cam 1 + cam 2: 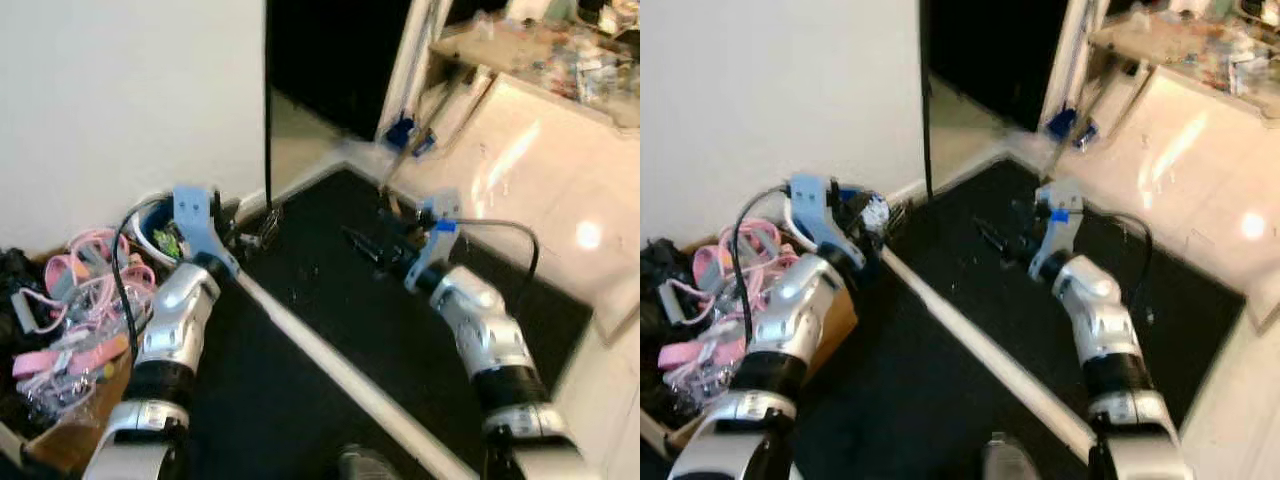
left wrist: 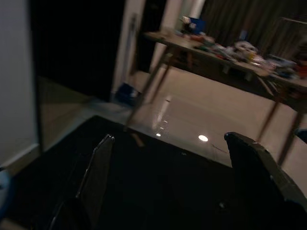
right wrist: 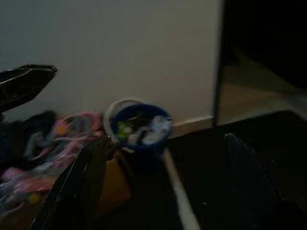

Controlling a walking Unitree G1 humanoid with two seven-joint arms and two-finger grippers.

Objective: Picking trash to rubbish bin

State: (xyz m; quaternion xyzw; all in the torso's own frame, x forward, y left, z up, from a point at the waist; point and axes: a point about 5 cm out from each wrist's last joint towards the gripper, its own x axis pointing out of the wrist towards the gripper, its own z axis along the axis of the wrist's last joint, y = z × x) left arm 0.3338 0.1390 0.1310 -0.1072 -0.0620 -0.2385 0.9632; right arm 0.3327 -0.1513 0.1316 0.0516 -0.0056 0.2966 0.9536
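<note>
Bin: upright, mouth up, trash inside; set by wall.
Box: beside bin, pink items.
Left gripper: fingers spread, nothing held.
Right gripper: fingers spread, nothing held.

A blue rubbish bin with a white rim is showing green and white scraps inside. Pink straps are spilling over a brown box, beside a black mat edged in white.

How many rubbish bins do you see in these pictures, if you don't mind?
1. The blue rubbish bin stands against the white wall, beside the box of pink items, already holding trash. Others may be hidden.
</note>
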